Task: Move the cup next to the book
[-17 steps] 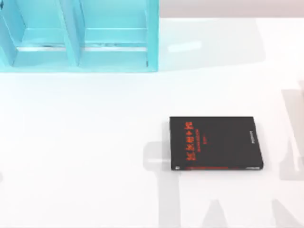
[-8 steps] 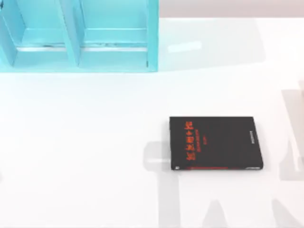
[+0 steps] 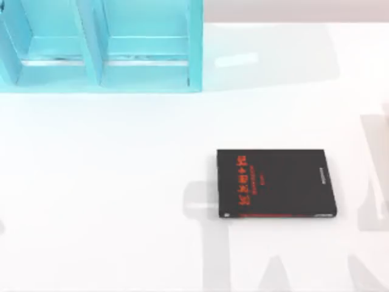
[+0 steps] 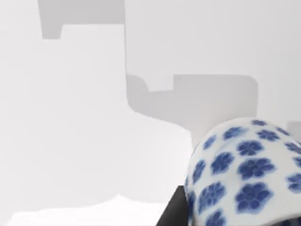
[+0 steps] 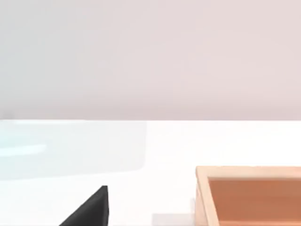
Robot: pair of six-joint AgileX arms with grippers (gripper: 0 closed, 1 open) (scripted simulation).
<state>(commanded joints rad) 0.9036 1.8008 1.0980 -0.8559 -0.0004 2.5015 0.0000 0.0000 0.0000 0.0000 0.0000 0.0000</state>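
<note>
One small white cylindrical cup with blue flower prints [image 4: 244, 174] sits close to the left wrist camera, at the lower right of that frame, above the white table [image 3: 109, 194]; one flat black rectangular book with red lettering [image 3: 276, 183] lies right of centre in the top view, a thin red line along its lower edge; the lettering is too small to read. One turquoise open-fronted shelf unit [image 3: 100, 45] fills the upper left; one light wooden box [image 5: 249, 195] appears in the right wrist view. Whether either pincer is spread or pressed together cannot be told. Nothing has shifted in the top view since the earlier frames.
</note>
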